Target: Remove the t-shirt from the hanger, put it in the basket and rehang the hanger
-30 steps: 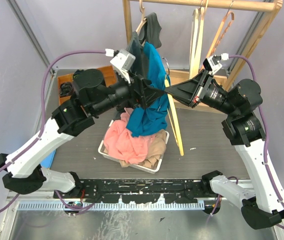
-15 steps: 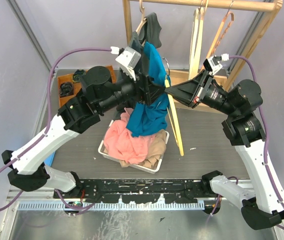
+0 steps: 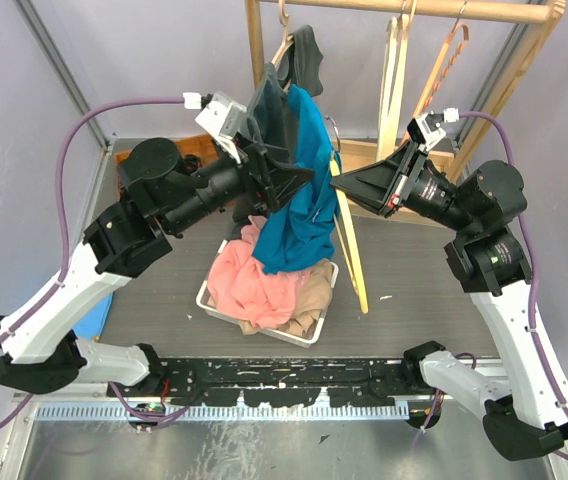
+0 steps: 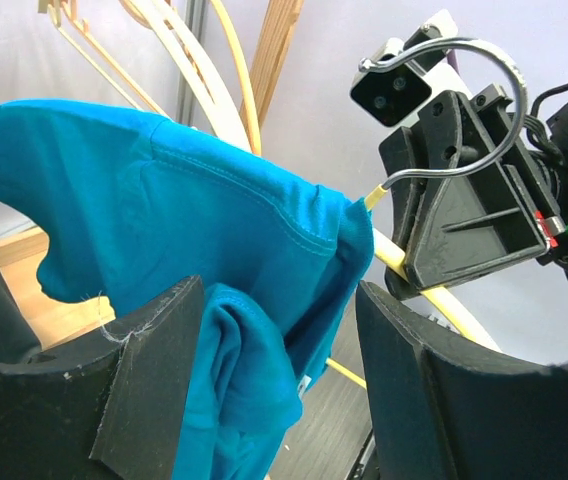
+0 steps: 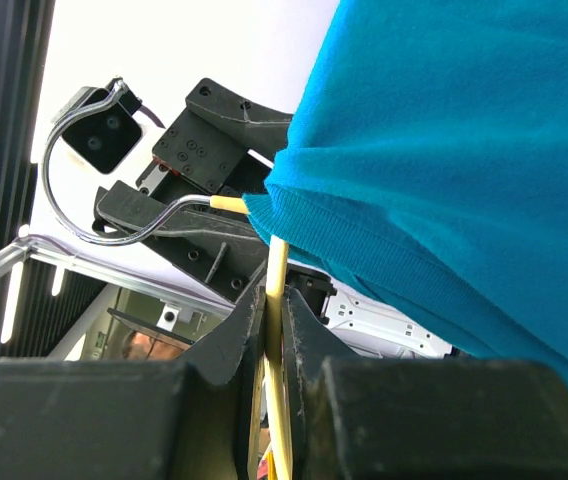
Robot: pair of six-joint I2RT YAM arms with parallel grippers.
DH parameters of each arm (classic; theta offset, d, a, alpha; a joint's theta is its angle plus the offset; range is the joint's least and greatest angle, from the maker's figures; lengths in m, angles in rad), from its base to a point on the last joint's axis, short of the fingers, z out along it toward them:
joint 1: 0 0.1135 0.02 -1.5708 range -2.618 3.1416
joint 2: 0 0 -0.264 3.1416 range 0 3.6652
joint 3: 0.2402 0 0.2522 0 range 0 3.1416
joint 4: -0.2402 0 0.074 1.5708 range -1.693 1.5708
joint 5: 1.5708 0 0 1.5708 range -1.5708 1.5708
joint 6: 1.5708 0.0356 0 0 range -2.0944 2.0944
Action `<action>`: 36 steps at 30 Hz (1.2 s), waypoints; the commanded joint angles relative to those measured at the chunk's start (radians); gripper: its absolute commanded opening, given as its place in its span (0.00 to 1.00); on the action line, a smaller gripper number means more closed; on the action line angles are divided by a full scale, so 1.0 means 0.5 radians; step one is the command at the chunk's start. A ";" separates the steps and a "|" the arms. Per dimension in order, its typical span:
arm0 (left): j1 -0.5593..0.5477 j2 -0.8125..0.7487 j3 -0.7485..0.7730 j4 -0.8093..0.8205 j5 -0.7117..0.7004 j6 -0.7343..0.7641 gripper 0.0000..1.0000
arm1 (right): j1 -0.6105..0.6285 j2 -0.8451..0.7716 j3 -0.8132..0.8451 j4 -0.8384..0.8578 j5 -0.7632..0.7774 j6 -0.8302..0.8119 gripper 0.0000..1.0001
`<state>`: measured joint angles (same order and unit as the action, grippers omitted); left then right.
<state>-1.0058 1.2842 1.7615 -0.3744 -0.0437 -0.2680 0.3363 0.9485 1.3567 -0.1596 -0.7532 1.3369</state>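
T-shirt (image 4: 214,220) not yet off: it drapes the hanger (image 5: 277,290), which right fingers (image 5: 229,350) pinch. Left fingers (image 4: 149,380) stand wide about a fold. Removal partly done.

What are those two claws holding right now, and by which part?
The right gripper pinches the hanger by its thin pale arm. The left gripper stands open around a fold of the t-shirt, gripping nothing.

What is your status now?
Right claw shut on hanger. Left claw open around t-shirt, not off yet. Dark garment hangs beside it.
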 commanded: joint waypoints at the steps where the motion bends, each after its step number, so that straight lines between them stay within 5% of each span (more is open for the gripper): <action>1: 0.010 0.063 0.005 0.066 0.004 0.040 0.69 | -0.008 -0.047 0.036 0.152 -0.015 -0.037 0.00; 16: 0.016 0.203 0.118 0.082 0.012 0.082 0.61 | -0.008 -0.059 0.029 0.149 0.009 -0.040 0.01; 24: 0.017 0.272 0.188 0.119 0.070 0.070 0.35 | -0.008 -0.072 0.010 0.150 0.021 -0.040 0.01; 30: 0.018 0.307 0.254 0.084 0.061 0.050 0.00 | -0.007 -0.087 -0.010 0.150 0.028 -0.041 0.01; 36: 0.020 0.380 0.503 -0.096 -0.421 0.028 0.00 | -0.008 -0.123 -0.030 0.129 0.026 -0.044 0.00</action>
<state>-1.0023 1.4548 1.9072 -0.3847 -0.0818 -0.2443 0.3363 0.9237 1.3384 -0.1596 -0.7414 1.3365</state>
